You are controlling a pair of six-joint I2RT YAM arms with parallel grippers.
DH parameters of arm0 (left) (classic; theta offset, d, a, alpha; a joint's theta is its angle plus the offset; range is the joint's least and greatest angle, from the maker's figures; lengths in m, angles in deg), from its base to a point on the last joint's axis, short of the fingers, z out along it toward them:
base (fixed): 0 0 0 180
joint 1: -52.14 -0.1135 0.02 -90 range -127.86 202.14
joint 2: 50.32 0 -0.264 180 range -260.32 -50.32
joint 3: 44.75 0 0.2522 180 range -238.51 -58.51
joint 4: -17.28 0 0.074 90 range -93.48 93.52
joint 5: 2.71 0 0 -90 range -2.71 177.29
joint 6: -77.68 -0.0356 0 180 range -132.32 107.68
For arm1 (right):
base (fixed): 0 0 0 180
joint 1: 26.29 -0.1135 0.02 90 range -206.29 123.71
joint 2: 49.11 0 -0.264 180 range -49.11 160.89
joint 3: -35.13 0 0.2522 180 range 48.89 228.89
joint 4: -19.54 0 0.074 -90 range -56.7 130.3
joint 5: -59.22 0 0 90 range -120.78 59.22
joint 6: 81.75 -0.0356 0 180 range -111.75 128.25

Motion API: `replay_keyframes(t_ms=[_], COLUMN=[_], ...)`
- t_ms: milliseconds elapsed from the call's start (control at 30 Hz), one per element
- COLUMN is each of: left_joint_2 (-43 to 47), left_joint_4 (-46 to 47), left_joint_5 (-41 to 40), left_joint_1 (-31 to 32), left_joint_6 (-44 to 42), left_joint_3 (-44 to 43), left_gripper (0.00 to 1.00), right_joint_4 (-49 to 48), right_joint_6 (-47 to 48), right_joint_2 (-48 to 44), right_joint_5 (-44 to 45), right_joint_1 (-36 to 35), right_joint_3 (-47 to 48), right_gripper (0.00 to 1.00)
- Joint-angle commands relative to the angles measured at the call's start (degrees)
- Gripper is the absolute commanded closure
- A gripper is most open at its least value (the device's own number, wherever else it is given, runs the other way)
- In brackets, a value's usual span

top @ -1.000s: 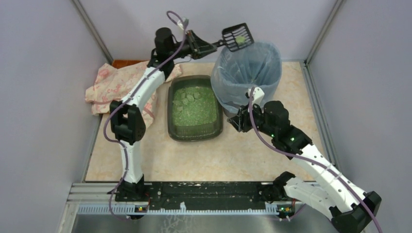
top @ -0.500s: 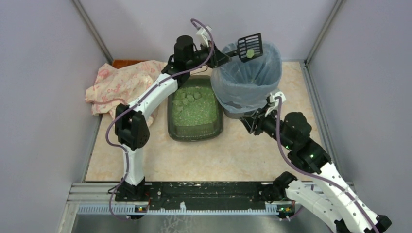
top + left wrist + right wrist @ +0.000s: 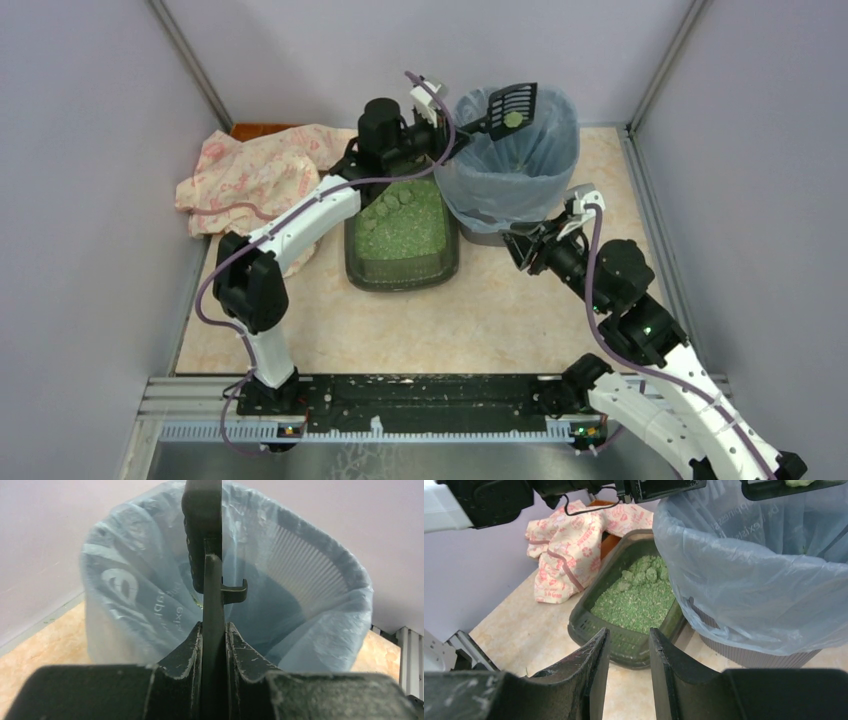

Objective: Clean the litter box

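Beside a patterned cloth [image 3: 255,175], the litter box [image 3: 400,228] sat mid-worktop [image 3: 420,325], green litter inside. The left gripper [image 3: 213,635], clenched on the black scoop [image 3: 512,102], held a green clump [image 3: 512,118] over the lined bin [image 3: 520,175]; tipping it in appeared the next move. The right gripper [image 3: 629,647] hovered empty, jaws apart, near the bin.

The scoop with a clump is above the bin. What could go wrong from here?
The clump lies loose on the scoop near the far rim of the bin, so a quick tilt might throw it outside. The loose bag could catch the scoop. The open right end effector beside the bin might push it.
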Motion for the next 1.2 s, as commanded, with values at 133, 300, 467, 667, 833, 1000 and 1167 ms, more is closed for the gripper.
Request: replay_keyframes(t_ms=[133, 300, 467, 667, 833, 1000, 1167], left_joint_2=[6.3, 6.9, 7.7, 9.0, 8.5, 10.4, 10.1], left_joint_4=[5.4, 6.3, 10.0, 11.0, 10.3, 15.2, 13.2], left_joint_5=[-6.7, -8.1, -9.3, -18.7, -25.1, -27.3, -31.0], left_joint_1=[3.9, 5.3, 6.1, 10.6, 13.6, 13.7, 12.7], left_joint_6=[-10.4, -14.6, -17.6, -30.4, -37.1, -34.5, -29.9], left_joint_3=[4.6, 5.5, 7.5, 9.4, 10.0, 13.4, 10.5], left_gripper=[1.00, 1.00, 1.00, 1.00, 1.00, 1.00, 1.00], right_joint_4=[-4.5, -4.9, -4.8, -5.3, -6.2, -6.7, -6.6], right_joint_6=[-1.0, -0.7, 0.0, 0.0, -0.2, -0.6, -0.6], right_joint_2=[1.0, 1.3, 1.8, 2.3, 3.1, 3.7, 3.5], right_joint_5=[-0.2, -1.0, -0.8, -0.9, -1.4, -1.8, -1.8], right_joint_1=[0.1, 0.1, 0.1, 0.2, 0.2, 0.1, 0.1], right_joint_3=[-1.6, -1.9, -2.0, -2.4, -2.8, -3.1, -3.1], right_gripper=[0.65, 0.65, 0.65, 0.66, 0.66, 0.66, 0.66])
